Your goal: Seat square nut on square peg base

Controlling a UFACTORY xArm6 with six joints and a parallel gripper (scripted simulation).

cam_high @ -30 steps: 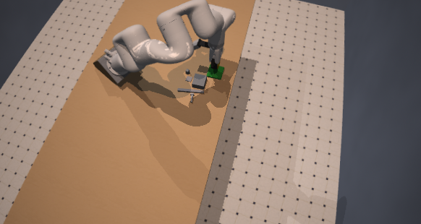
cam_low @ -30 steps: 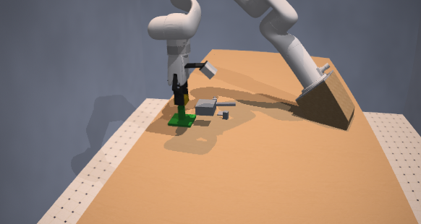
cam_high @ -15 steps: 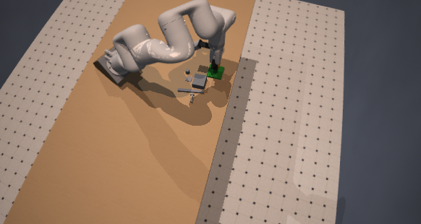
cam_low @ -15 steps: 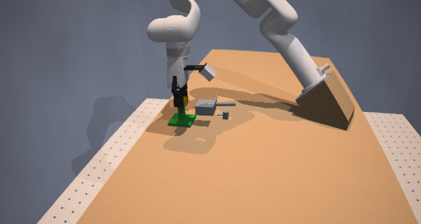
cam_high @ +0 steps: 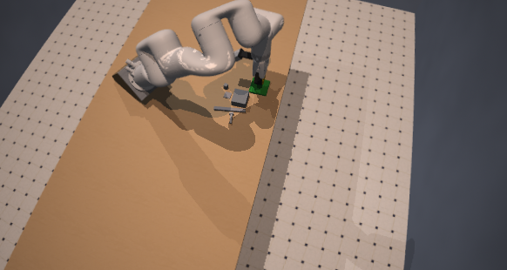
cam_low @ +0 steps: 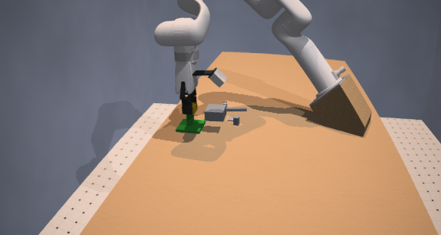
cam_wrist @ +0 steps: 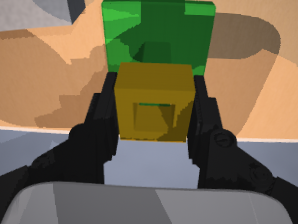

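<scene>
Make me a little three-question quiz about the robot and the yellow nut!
1. True or false: the black gripper is shut on the yellow square nut.
2. What colour is the flat square base under the peg?
3. The nut is: A) resting on the base, B) held above the base, C) lying on the tan wooden table.

Key: 1 true. 2 green. 3 B.
</scene>
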